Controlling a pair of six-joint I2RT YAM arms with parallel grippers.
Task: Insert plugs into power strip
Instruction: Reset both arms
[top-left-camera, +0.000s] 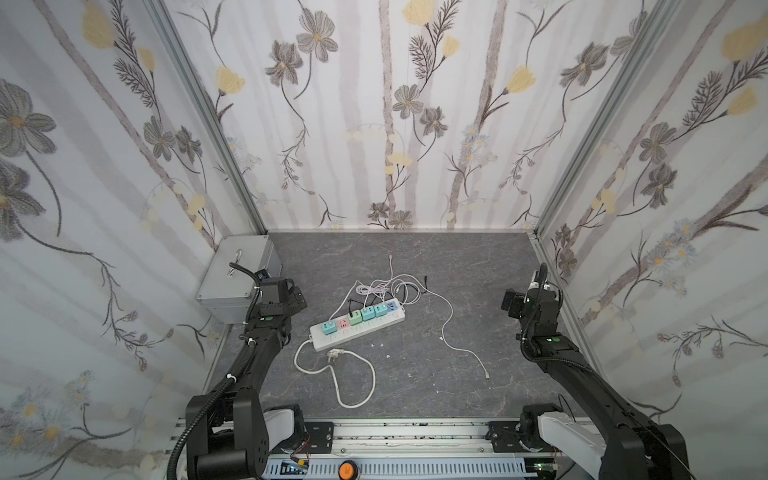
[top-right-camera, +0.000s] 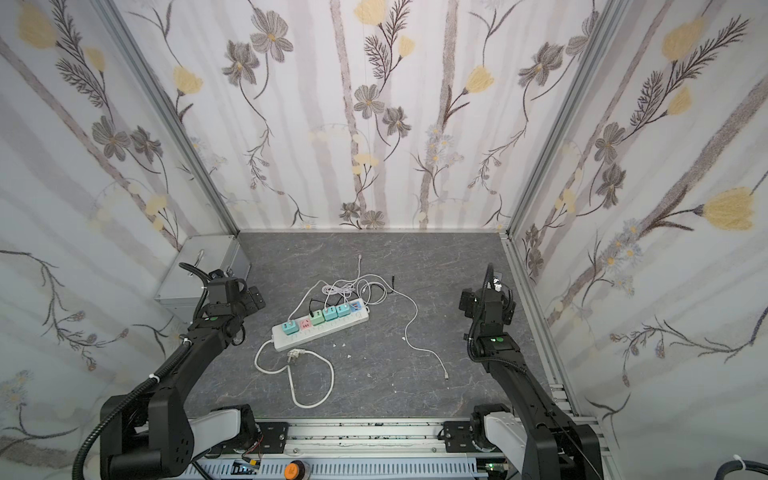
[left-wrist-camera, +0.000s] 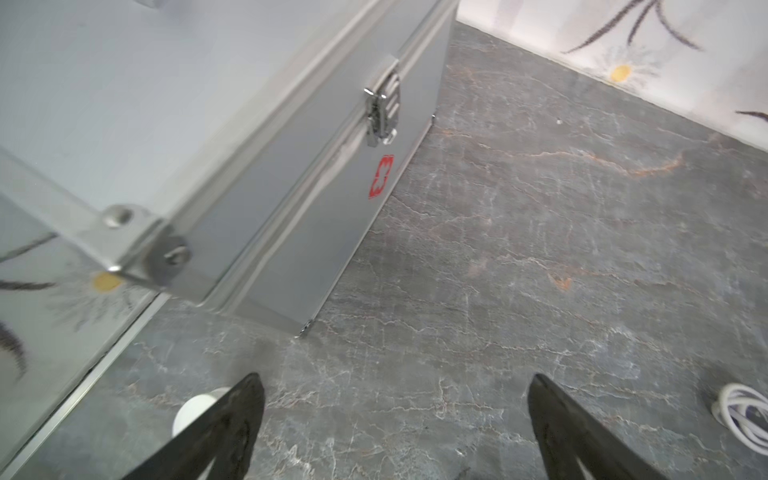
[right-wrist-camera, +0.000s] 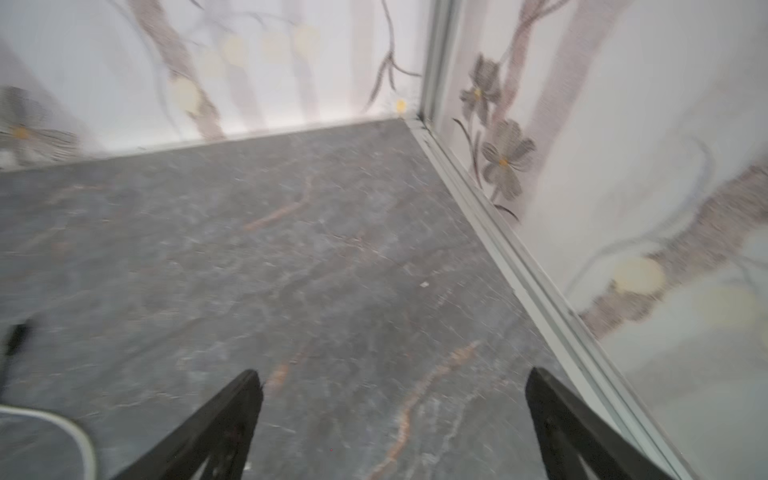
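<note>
Power strip (top-left-camera: 358, 335) at centre of worktop (top-left-camera: 457, 270), long axis slanting near-left to far-right; four plugs (top-left-camera: 368, 314) appear seated in it; it lies nearer left end effector (top-left-camera: 300, 300); right end effector (top-left-camera: 510, 305) well apart; both released, empty.

Robot lab booth, floral wallpapered panels (top-left-camera: 374, 104), aluminium frame posts (top-left-camera: 233, 166), marble-look tabletop (top-left-camera: 478, 270), arm mounting rail (top-left-camera: 411, 433)

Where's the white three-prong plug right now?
In both top views the white three-prong plug lies on the grey marble tabletop, left of centre, just in front of the cord end of the long white power strip.
</note>
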